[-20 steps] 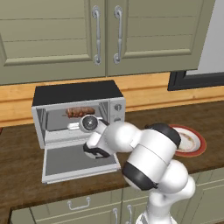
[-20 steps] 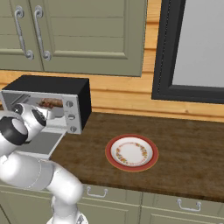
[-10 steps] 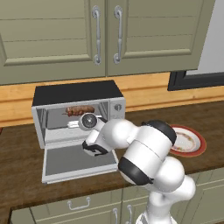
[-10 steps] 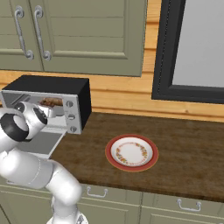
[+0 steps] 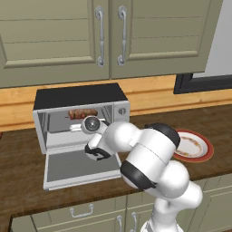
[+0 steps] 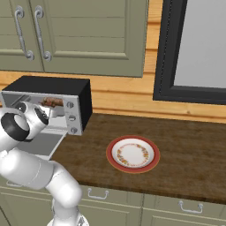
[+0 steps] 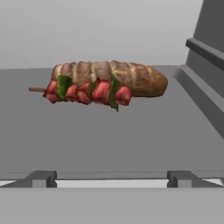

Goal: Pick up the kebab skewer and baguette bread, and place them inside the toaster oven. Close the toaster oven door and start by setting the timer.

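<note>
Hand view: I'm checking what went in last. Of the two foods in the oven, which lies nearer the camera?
The kebab skewer, red meat chunks with green pieces on a thin stick, lies in front; the tan baguette bread sits right behind it.

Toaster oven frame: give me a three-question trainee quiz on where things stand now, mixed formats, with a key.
1. True or false: the toaster oven door is shut.
2. Multiple choice: in the hand view, the kebab skewer lies A) on the red-rimmed plate, B) inside the toaster oven, in front of the baguette bread, C) between the tool's fingers.
3. Fill in: the tool is at the oven's mouth, and what it holds is ____.

Key:
1. False; the door hangs down flat, open.
2. B; both foods rest together in the oven.
3. Nothing; its jaws stand open and both foods lie apart from it.
</note>
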